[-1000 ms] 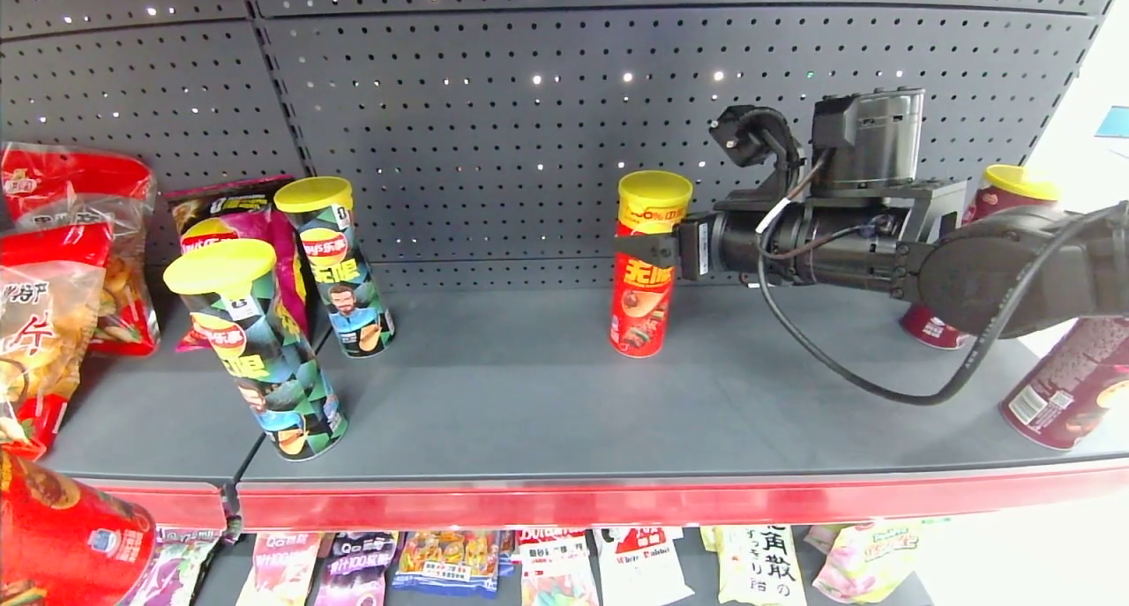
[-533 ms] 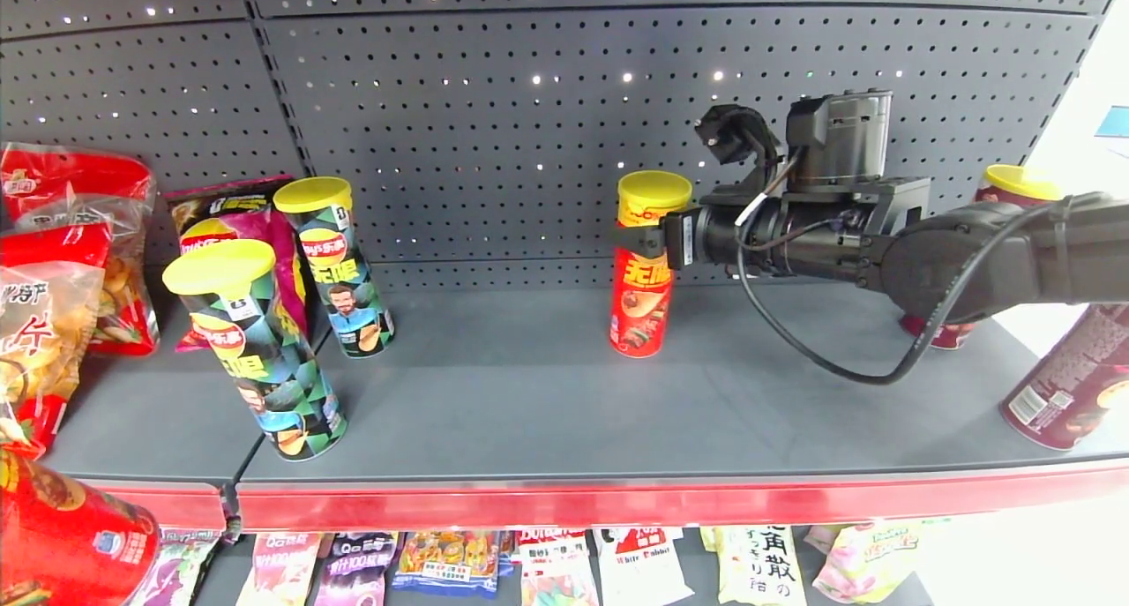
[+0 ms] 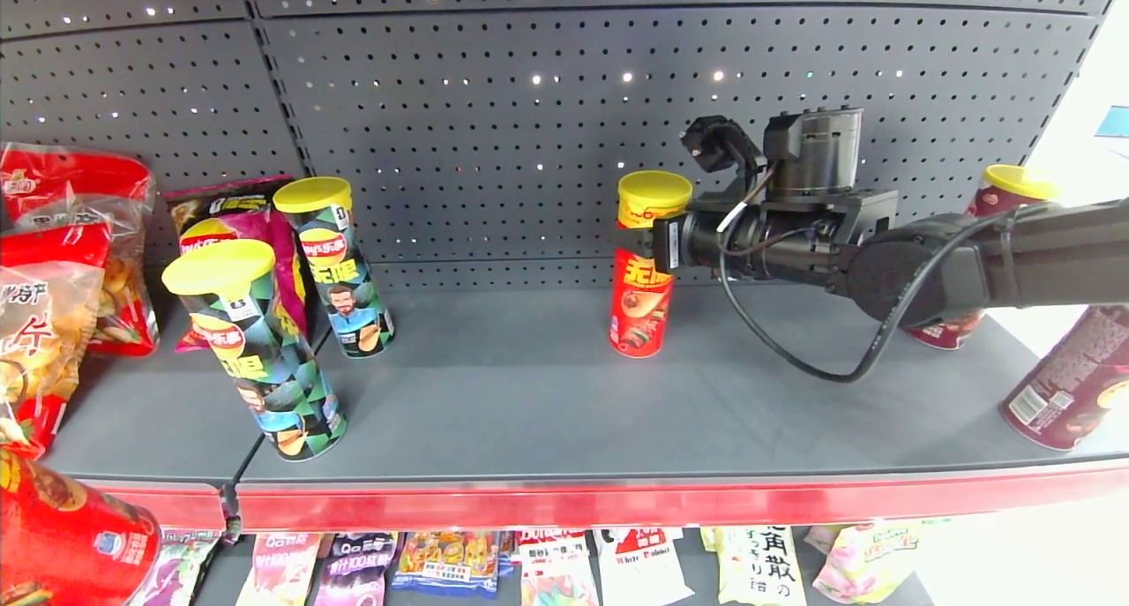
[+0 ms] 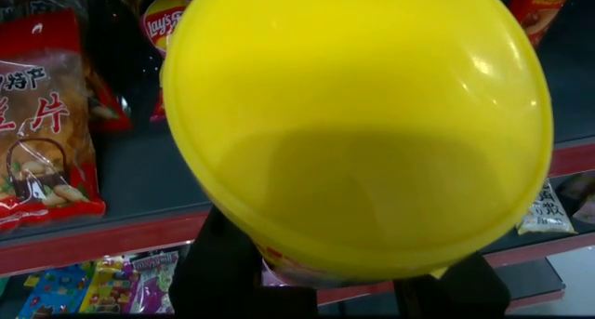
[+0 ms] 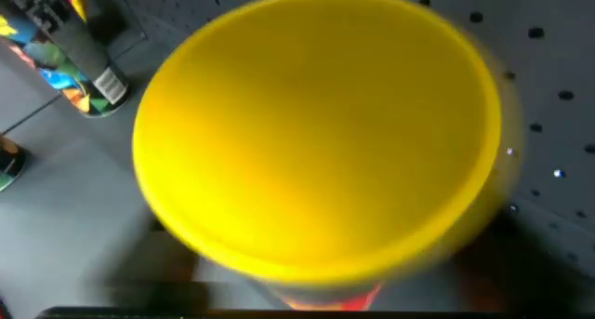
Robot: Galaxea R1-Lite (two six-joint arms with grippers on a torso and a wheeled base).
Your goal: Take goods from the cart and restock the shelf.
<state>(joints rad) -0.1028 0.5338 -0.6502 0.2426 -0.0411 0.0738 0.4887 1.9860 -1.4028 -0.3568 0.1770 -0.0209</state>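
A red chip can with a yellow lid (image 3: 639, 271) stands upright on the grey shelf (image 3: 529, 394), near the pegboard back. My right gripper (image 3: 637, 237) comes in from the right and is closing on its upper part, just under the lid. That lid (image 5: 316, 133) sits close under the right wrist camera. My left gripper (image 4: 335, 282) is shut on a second red can, whose yellow lid (image 4: 358, 124) faces the left wrist camera. This can (image 3: 66, 535) sits low at the left, in front of the shelf edge.
Two green-black cans (image 3: 256, 350) (image 3: 333, 266) and snack bags (image 3: 62, 262) stand on the shelf's left. Dark red cans (image 3: 1014, 191) (image 3: 1067, 377) stand at the right. Bare shelf lies between the groups. Packets (image 3: 547, 566) hang below the red front edge (image 3: 617, 500).
My right wrist has shifted left and its fingers sit a little higher on the red can, which stays standing in the same spot. The left arm's can has not moved.
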